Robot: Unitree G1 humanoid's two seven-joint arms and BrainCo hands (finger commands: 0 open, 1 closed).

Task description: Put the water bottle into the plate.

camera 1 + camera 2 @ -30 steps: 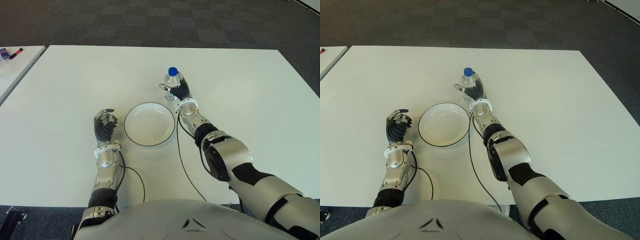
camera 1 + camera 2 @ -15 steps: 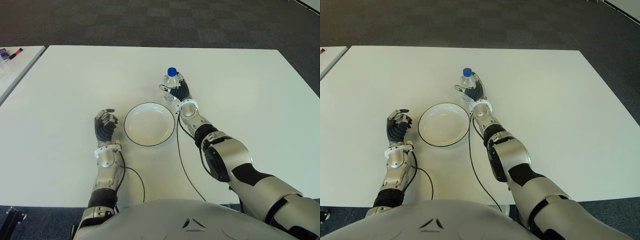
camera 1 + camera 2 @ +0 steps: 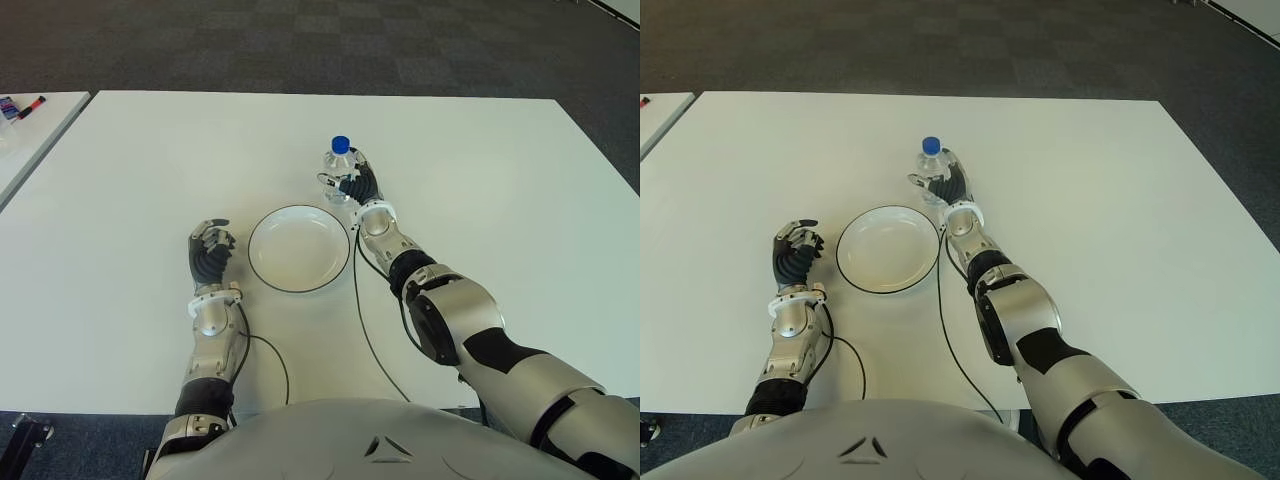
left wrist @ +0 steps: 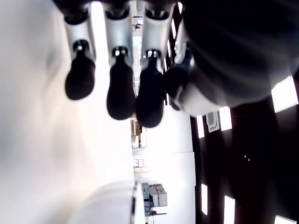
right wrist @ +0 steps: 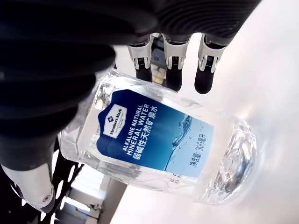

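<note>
A clear water bottle (image 3: 338, 163) with a blue cap and a blue label (image 5: 154, 149) stands just beyond the far right rim of the white plate (image 3: 256, 250). My right hand (image 3: 345, 182) is open around it, with the thumb on one side and the fingers (image 5: 174, 70) on the other. The bottle's base shows close to the white table top; whether it touches cannot be told. The dark-rimmed plate has nothing in it. My left hand (image 3: 208, 248) shows to the left of the plate with its fingers (image 4: 120, 91) curled, holding nothing.
The white table (image 3: 490, 180) spreads wide to the right and far side. A thin black cable (image 3: 366, 335) runs from my right wrist toward the near edge. A second table with pens (image 3: 22, 106) stands at the far left.
The bottle, in my open right hand, has shifted slightly to the left, toward the plate. The left hand has not moved.
</note>
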